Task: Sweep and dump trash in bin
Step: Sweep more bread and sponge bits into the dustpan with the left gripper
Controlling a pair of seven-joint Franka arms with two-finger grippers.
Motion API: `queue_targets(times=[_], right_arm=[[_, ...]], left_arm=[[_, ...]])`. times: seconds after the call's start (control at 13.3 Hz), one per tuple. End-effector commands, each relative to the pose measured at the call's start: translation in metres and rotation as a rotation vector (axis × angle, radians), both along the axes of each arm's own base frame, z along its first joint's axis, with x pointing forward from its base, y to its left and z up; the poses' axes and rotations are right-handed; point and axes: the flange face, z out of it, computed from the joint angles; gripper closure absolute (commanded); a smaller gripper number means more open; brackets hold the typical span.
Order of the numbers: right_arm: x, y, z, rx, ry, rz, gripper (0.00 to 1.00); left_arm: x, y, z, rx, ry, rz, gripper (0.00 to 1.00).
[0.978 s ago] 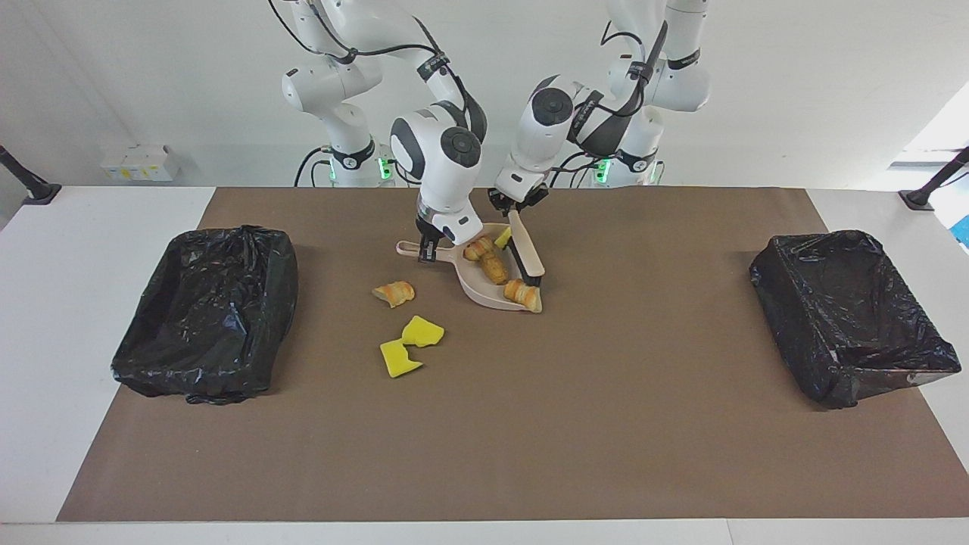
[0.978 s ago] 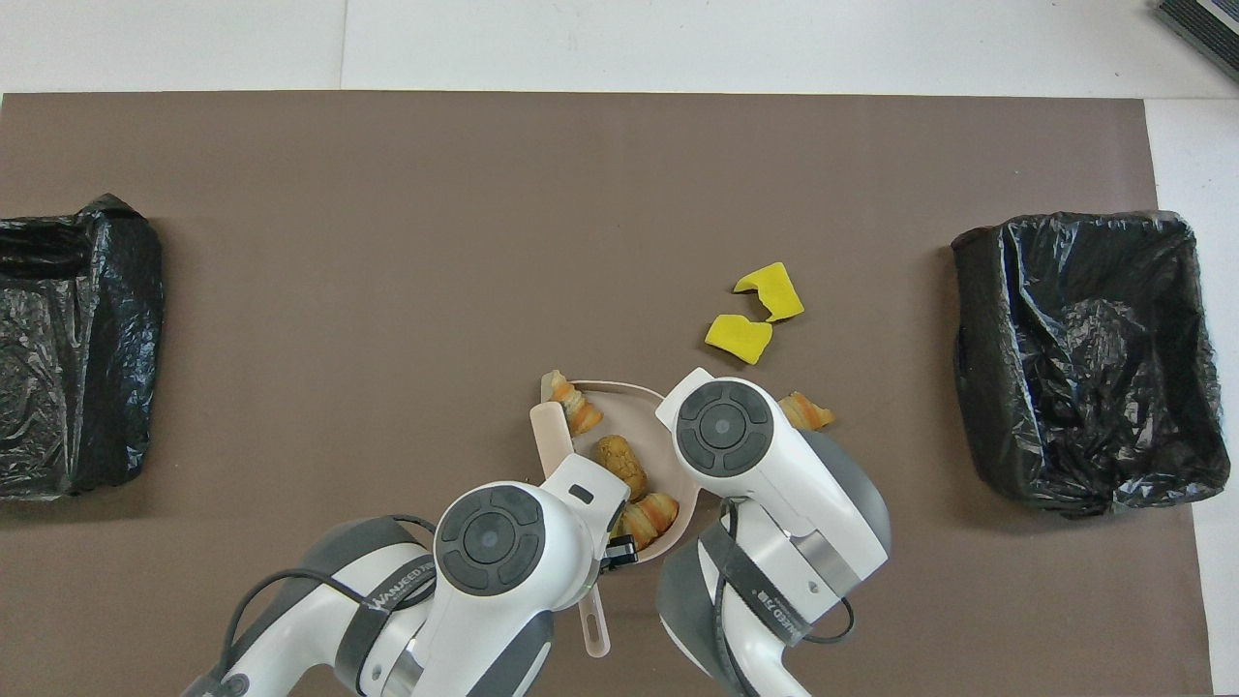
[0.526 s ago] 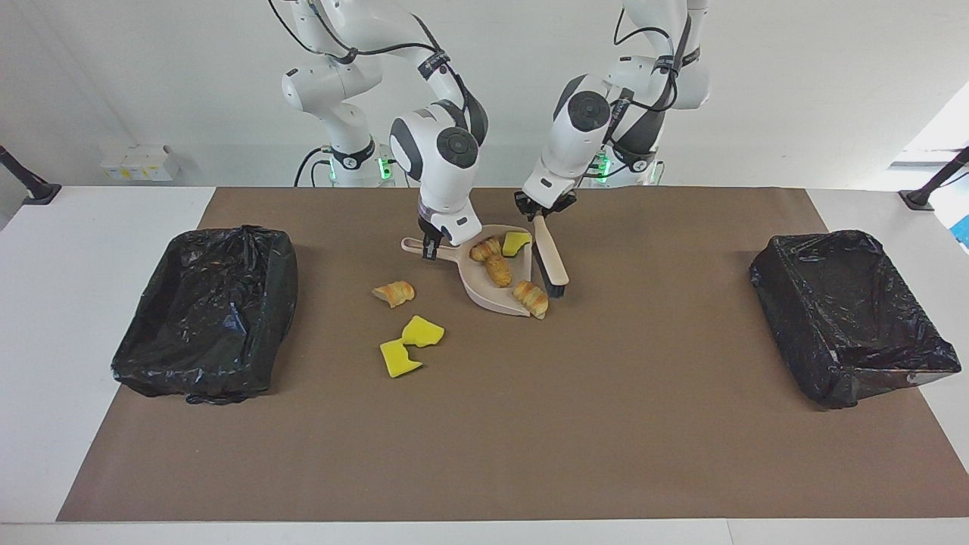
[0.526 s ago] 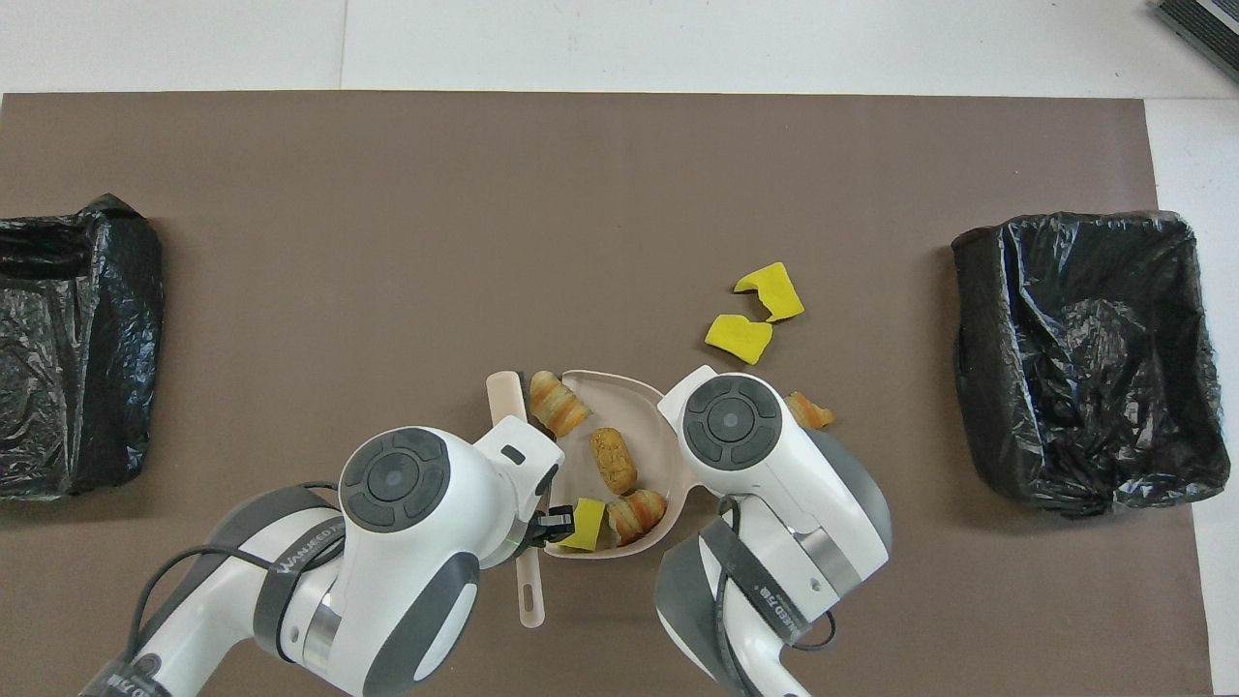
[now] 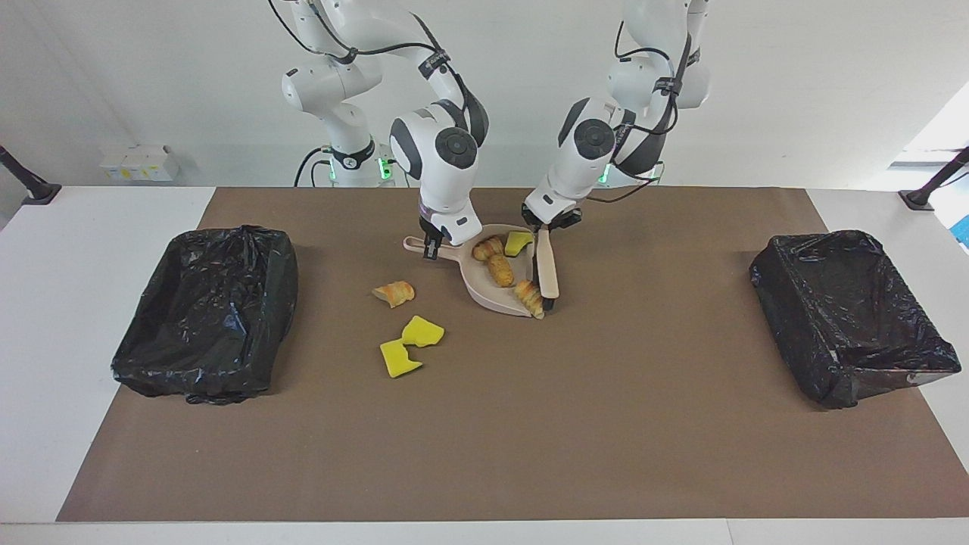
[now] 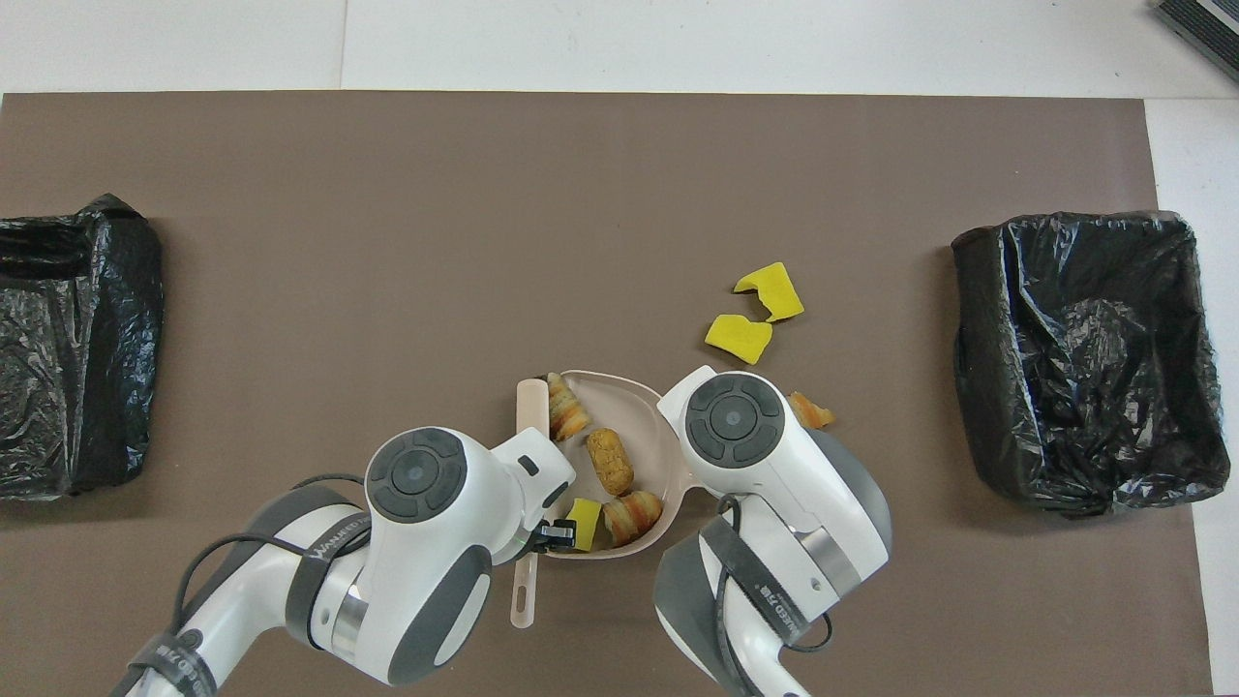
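Right end effector [image 5: 431, 246]: closed on the handle of the beige dustpan [image 5: 492, 297], which rests on the brown mat [image 5: 606, 424] of the desk [image 5: 60, 303]. The pan's handle points toward the right arm's end of the desk; its open mouth faces toward the left arm's end.

Left end effector [image 5: 543, 227]: closed on the handle of the beige brush [image 5: 546, 272]. The brush's long axis runs away from the robots, bristle end farthest out, lying along the dustpan's edge at the left arm's side.

Trash in the dustpan: two croissant-like lumps [image 5: 487, 247] [image 5: 530, 297], the second at the pan's mouth and touching the brush; one brown lump [image 5: 500, 269] between them, long axis running toward the mouth; one yellow sponge chunk [image 5: 518, 242] at the pan's mouth.

Trash on the mat: one bread-like lump [image 5: 394, 292] beside the dustpan toward the right arm's end; two yellow sponge chunks [image 5: 422, 331] [image 5: 399, 358], touching one another, farther from the robots than that lump.

Two bins lined with black bags [image 5: 208, 310] [image 5: 852, 314] stand at either end of the desk, well apart from the trash.
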Motion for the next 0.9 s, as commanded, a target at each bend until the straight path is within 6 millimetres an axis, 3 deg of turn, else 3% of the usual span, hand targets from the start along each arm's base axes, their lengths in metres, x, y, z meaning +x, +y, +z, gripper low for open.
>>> queue_targets(times=[0.0, 0.08, 0.15, 0.3, 0.45, 0.68, 0.83], right_arm=[[-0.001, -0.001, 0.007, 0.021, -0.013, -0.032, 1.00], [-0.002, -0.001, 0.007, 0.021, -0.011, -0.032, 1.00], [-0.002, -0.001, 0.007, 0.021, -0.011, -0.032, 1.00], [-0.002, -0.001, 0.006, 0.020, -0.010, -0.032, 1.00], [-0.001, -0.001, 0.007, 0.020, -0.011, -0.032, 1.00], [0.000, -0.003, 0.010, 0.022, -0.009, -0.024, 1.00], [0.010, -0.013, 0.016, 0.028, -0.017, -0.039, 1.00]], left_arm=[[-0.044, -0.034, 0.008, 0.008, -0.026, -0.110, 1.00], [-0.060, -0.047, 0.010, 0.010, -0.026, -0.148, 1.00], [-0.064, -0.049, 0.013, 0.009, -0.029, -0.155, 1.00], [-0.056, -0.046, 0.013, 0.013, -0.016, -0.133, 1.00], [-0.031, -0.030, 0.023, 0.010, -0.016, -0.066, 1.00], [0.013, -0.009, 0.065, 0.011, -0.005, 0.069, 1.00], [0.028, 0.000, 0.083, 0.003, -0.017, 0.130, 1.00]])
